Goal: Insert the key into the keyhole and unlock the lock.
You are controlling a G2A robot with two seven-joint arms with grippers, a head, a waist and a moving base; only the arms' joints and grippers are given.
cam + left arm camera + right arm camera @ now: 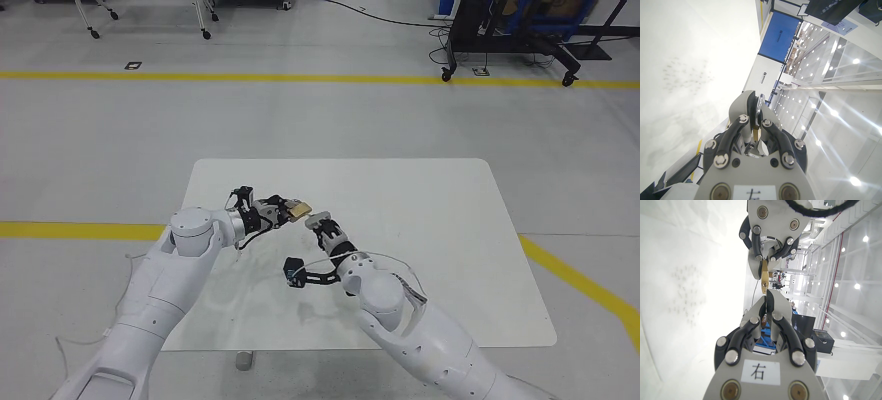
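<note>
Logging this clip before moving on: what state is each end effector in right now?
Left end effector: closed on the padlock.
Right end effector: closed, tips just short of the padlock; any key between them cannot be told.

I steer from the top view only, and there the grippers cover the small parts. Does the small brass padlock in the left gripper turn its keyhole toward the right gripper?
Observer: Yes. In the right wrist view the round keyhole, on the end face of the small brass padlock, looks toward the right gripper.
Operator: Is the key in it?
Observer: No. The keyhole is bare; the right gripper sits shut just beside it. I cannot tell whether it holds the key.
Operator: How is the left grip?
Observer: The left gripper is shut on the padlock.
</note>
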